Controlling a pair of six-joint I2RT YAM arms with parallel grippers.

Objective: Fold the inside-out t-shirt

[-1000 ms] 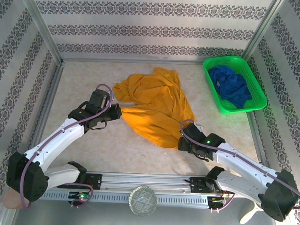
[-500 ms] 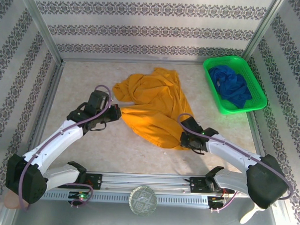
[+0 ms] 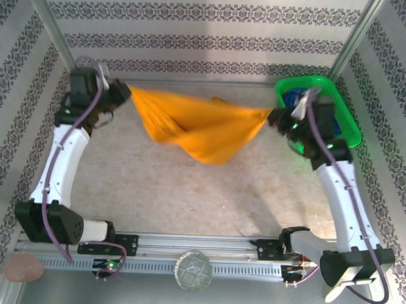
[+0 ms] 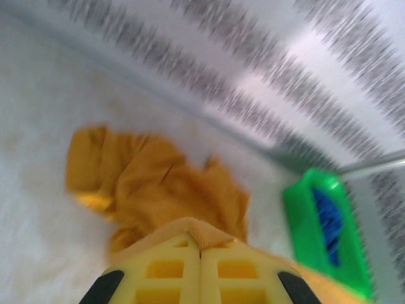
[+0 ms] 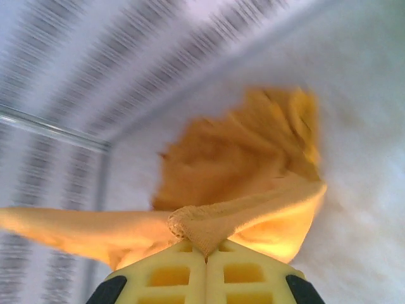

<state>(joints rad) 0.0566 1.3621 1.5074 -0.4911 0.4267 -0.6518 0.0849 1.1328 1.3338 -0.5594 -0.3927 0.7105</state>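
The mustard inside-out t-shirt (image 3: 197,128) hangs stretched in the air between both arms, sagging in the middle above the table. My left gripper (image 3: 125,93) is shut on its left end, high at the back left. My right gripper (image 3: 273,117) is shut on its right end, next to the green basket. In the left wrist view a fold of t-shirt (image 4: 158,183) is pinched between the yellow fingers (image 4: 164,272) of my left gripper (image 4: 200,250). In the right wrist view a bunched edge of t-shirt (image 5: 221,164) sits in my right gripper (image 5: 205,250). Both wrist views are blurred.
A green basket (image 3: 346,118) holding a dark blue garment (image 3: 319,106) stands at the back right, and appears as a green basket (image 4: 313,221) in the left wrist view. Patterned walls enclose the table (image 3: 187,205) on three sides.
Both arms have lifted from the middle of the table up and apart toward the back corners, raising the t-shirt off the table. The right gripper closed on the cloth.
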